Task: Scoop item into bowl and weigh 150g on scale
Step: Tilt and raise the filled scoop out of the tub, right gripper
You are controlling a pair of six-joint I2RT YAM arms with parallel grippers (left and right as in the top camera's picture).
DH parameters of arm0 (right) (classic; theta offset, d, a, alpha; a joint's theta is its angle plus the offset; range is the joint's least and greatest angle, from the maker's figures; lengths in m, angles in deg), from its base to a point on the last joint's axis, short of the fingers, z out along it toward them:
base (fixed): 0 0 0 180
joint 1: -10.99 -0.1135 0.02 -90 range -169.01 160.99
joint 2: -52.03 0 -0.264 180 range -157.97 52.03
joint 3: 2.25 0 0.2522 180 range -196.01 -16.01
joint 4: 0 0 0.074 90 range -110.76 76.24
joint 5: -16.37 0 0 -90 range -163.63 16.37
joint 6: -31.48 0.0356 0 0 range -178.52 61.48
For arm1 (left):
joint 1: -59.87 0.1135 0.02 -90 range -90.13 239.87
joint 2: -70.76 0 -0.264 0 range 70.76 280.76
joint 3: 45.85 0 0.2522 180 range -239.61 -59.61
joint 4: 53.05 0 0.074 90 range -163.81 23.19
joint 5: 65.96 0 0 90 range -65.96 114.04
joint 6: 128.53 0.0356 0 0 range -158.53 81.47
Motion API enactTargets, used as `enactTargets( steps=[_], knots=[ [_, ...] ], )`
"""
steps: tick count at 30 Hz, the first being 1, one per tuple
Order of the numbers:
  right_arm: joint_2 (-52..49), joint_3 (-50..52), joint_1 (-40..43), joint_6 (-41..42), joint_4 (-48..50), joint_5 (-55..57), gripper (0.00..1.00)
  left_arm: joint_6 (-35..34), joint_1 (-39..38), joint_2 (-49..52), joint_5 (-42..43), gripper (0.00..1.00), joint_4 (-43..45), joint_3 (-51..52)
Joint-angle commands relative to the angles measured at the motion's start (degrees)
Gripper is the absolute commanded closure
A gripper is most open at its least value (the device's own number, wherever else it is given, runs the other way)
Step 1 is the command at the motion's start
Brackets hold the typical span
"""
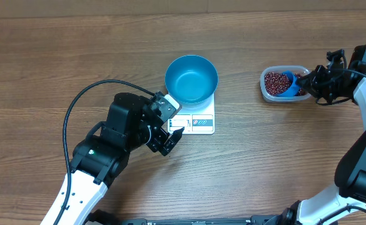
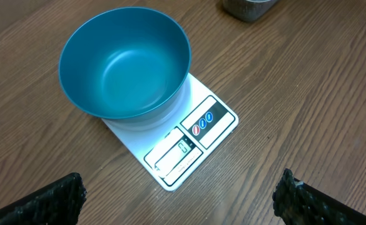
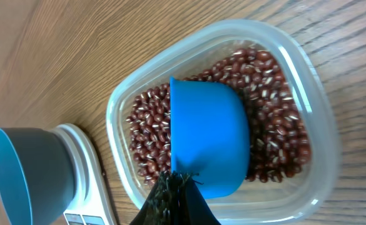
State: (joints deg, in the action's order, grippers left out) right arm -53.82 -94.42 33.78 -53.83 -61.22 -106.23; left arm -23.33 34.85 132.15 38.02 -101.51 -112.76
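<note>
Robot lab setup: wood-grain table (image 1: 45, 50), two cabled arms (image 1: 107, 150).

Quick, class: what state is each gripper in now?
Left gripper: open, holding nothing.
Right gripper: closed on the blue plastic scoop in the clear plastic tub of red-brown beans.

Your left arm (image 1: 76, 194), a white shell with black joints, carries a looping black cable (image 1: 111, 82); your right arm (image 1: 365, 94) has the same white-and-black build.

We log: bowl (image 2: 107, 75) bright blue; scale (image 2: 170, 159) white, marks blue and red; beans (image 3: 276, 131) dark red-brown, pale-flecked; scoop (image 3: 208, 144) blue; tub (image 3: 233, 30) clear; table (image 1: 57, 56) brown wood-grain.
</note>
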Motion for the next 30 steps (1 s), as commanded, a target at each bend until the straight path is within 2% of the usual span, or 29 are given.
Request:
enactTargets(
  steps=[1, 18, 30],
  knots=[
    [-1.7, 1.2, 1.9, -0.2, -0.3, 2.5, 0.96, 0.5, 0.2, -0.7, 0.9, 0.0, 0.0, 0.5],
    [-1.7, 1.2, 4.7, -0.2, -0.8, 2.3, 0.96, 0.5, 0.2, -0.7, 0.9, 0.01, 0.0, 0.5],
    [-1.7, 1.2, 4.7, -0.5, 1.1, -5.2, 0.96, 0.5, 0.2, -0.7, 0.9, 0.0, 0.0, 0.5]
  ],
)
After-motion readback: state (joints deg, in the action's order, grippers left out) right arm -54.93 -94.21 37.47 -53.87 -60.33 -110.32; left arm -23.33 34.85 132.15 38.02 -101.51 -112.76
